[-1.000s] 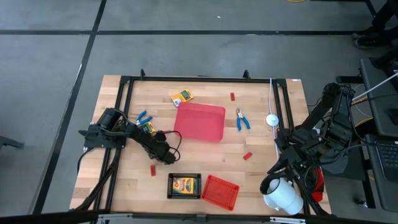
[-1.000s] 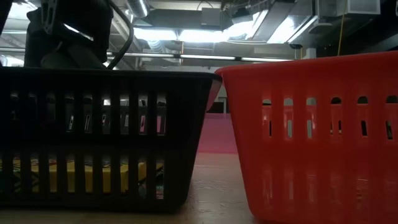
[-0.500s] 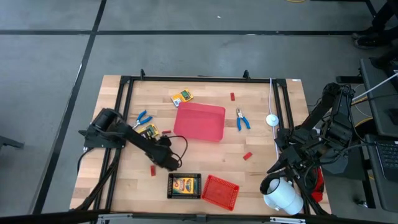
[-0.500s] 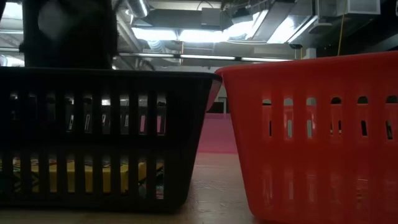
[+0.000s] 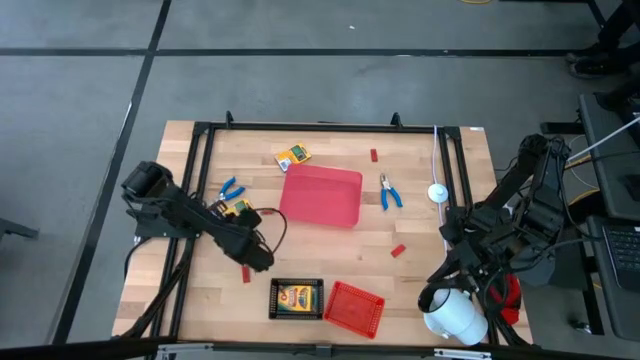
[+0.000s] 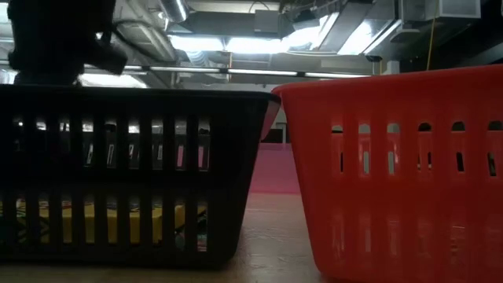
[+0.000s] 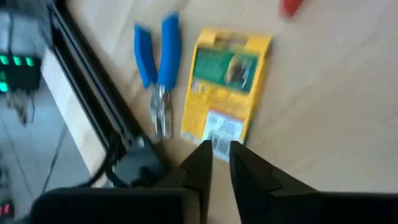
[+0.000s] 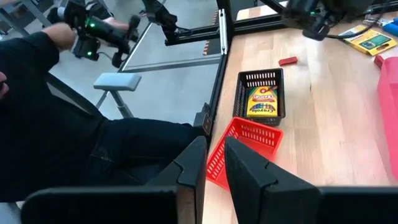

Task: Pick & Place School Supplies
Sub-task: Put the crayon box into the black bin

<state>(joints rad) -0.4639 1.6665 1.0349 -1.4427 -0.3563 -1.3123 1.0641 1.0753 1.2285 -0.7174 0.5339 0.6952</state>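
Observation:
A yellow-and-green card box [image 7: 227,87] lies flat on the wood beside blue-handled pliers [image 7: 158,74], near the table's left rail. My left gripper [image 7: 221,155] hangs just above the box's nearer end, slanting down, open by a narrow gap and holding nothing. In the high view the box [image 5: 237,208] and pliers [image 5: 230,188] lie beside the left arm's dark end [image 5: 252,248]. A second box [image 5: 293,155], second pliers [image 5: 389,192] and small red blocks [image 5: 245,272] [image 5: 398,250] lie loose. My right gripper [image 8: 214,149] waits raised at the right edge, a narrow gap between its fingers.
A large red tray [image 5: 322,195] lies mid-table. At the near edge stand a black basket [image 5: 296,298] holding a yellow box and a red mesh basket [image 5: 353,306]. A white round thing [image 5: 437,192] sits by the right rail. A person in dark clothes [image 8: 56,124] sits beyond the near edge.
My left arm has risen and its upper part has swung back toward the table's left edge. The card box, partly under the arm a second ago, still lies partly covered in about the same place. The right arm has kept still.

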